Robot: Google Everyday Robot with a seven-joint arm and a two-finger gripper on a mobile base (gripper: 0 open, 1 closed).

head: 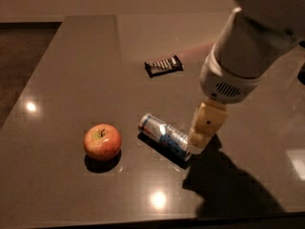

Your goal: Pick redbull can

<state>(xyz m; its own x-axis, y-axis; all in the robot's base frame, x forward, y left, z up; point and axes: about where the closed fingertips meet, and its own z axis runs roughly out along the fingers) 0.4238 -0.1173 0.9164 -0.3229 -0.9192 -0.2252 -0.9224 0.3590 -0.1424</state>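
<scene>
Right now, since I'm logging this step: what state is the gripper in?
Gripper: low by one end of the redbull can, which lies on the table; open or closed cannot be told.

Shiny metal can (165,136) by matt plastic end effector (196,144); glossy table (71,80)

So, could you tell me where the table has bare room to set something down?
Bare: the far left corner, beyond the apple and candy bar. Crowded: mid-right, where the hand is at the right end of the redbull can.
</scene>
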